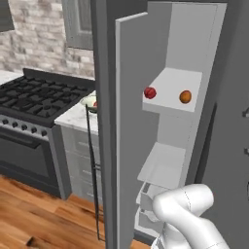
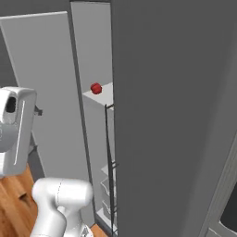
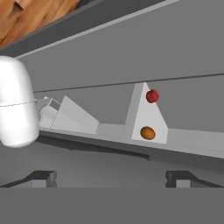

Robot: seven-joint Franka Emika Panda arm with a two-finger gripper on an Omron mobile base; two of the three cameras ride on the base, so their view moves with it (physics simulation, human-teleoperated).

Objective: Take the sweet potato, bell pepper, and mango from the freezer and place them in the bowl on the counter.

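Note:
The freezer (image 1: 187, 44) stands open, its pale compartment facing me. On its upper shelf sit the red bell pepper (image 1: 150, 92) at the left and the orange mango (image 1: 185, 97) at the right, apart from each other. Both appear far ahead in the hand view, bell pepper (image 3: 152, 96) and mango (image 3: 148, 133). The bell pepper (image 2: 96, 88) peeks past the door edge in the right base view. My gripper (image 3: 111, 178) is open, fingertips (image 3: 43, 177) wide apart with nothing between them, well short of the shelf. The bowl (image 1: 89, 100) sits on the counter (image 1: 73, 116), half hidden by the door; a small reddish bit shows in it.
The open freezer door (image 1: 136, 121) stands between the compartment and the counter. A black gas stove (image 1: 34, 97) is at the left. Lower shelves and drawers (image 1: 163, 165) sit below the fruit shelf. My arm's white elbow (image 1: 185, 206) is low in front. Wood floor lies below.

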